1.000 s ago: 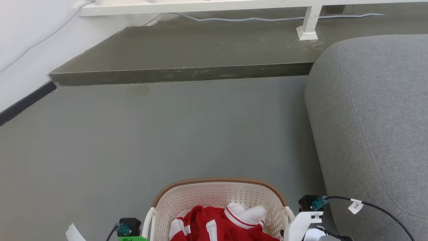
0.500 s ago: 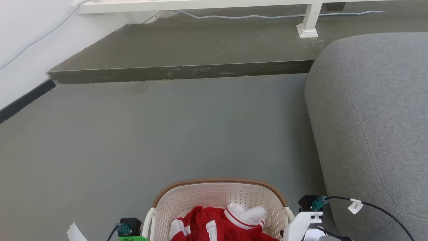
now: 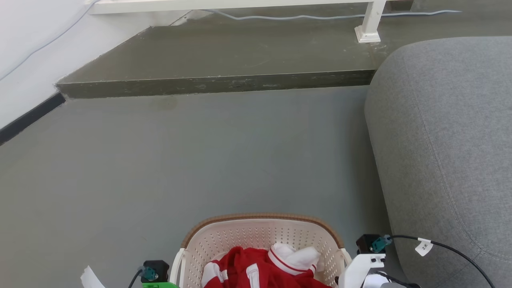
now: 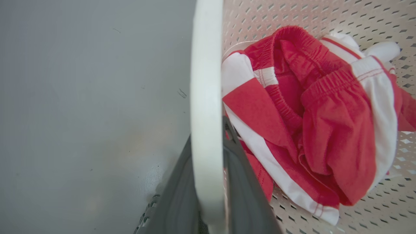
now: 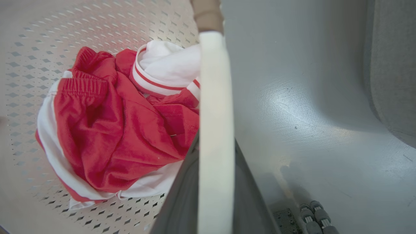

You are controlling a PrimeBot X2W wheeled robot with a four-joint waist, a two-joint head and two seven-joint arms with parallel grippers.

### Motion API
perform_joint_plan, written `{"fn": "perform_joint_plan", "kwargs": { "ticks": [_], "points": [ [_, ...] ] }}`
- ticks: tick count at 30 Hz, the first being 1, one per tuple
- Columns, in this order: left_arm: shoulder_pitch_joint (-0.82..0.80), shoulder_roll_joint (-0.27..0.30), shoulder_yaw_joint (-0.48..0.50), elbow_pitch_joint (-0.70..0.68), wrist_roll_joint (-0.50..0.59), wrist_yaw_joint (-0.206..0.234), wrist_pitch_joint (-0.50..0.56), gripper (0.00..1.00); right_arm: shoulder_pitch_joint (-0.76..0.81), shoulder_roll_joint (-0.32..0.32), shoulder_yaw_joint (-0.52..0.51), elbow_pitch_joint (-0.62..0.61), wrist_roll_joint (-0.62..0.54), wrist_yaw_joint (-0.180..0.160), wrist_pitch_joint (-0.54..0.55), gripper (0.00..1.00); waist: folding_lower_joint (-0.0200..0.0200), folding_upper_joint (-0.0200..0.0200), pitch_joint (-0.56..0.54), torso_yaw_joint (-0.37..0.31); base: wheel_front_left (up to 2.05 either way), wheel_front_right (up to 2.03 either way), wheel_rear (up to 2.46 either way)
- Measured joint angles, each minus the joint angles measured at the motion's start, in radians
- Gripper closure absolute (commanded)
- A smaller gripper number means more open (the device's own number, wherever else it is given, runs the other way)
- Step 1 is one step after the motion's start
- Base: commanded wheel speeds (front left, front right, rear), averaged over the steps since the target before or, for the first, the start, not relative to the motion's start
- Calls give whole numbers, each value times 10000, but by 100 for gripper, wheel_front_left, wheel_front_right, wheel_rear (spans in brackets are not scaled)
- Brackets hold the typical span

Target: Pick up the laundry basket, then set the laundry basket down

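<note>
The laundry basket [image 3: 260, 236], cream-white and perforated with a brown woven-look rim [image 3: 260, 216], sits at the bottom middle of the head view with red and white clothes [image 3: 260, 268] inside. My left gripper [image 4: 208, 130] is shut on the basket's white left handle [image 4: 206, 81], one grey finger on each side of the bar. My right gripper [image 5: 216, 139] is shut on the white right handle [image 5: 216, 97] in the same way. Both wrists flank the basket in the head view. The basket's underside is hidden.
A grey sofa [image 3: 448, 140] rises close on the right. Ahead lies grey floor [image 3: 200, 160], ending at a raised concrete step [image 3: 216, 86] with a white post [image 3: 370, 24] and a cable [image 3: 300, 17]. A white wall with dark skirting [image 3: 28, 116] runs along the left.
The step, post and sofa have slid slightly up the head view, so the camera has moved. The basket and both wrists keep the same place in the picture.
</note>
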Motion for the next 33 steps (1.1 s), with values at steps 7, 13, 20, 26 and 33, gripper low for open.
{"fn": "perform_joint_plan", "kwargs": {
  "ticks": [7, 13, 20, 26, 33],
  "points": [
    [0, 2, -61, -4, -13, 69, -12, 100, -5, -6, 90, 4, 88, -4, -6, 100, 0, 0, 13, -7, 0, 0, 0],
    [-1, 10, -52, -46, -232, 121, -21, 100, -161, -8, 173, 6, 157, -77, -25, 100, 0, 0, 180, -28, 0, 0, 0],
    [-222, 21, 75, -127, -276, 263, -203, 100, -698, -12, 265, 15, 155, -90, -130, 100, 0, 0, 657, -56, 0, 0, 0],
    [-999, 40, 132, -265, -270, 355, -370, 100, -1595, -46, 299, 17, -19, -134, -328, 100, 0, 0, 1242, -103, 0, 0, 0],
    [-1972, 100, 251, -414, -230, 422, -506, 100, -2757, -81, 161, 17, -92, -182, -535, 100, 0, 0, 2058, -179, 0, 0, 0]
  ]
}}
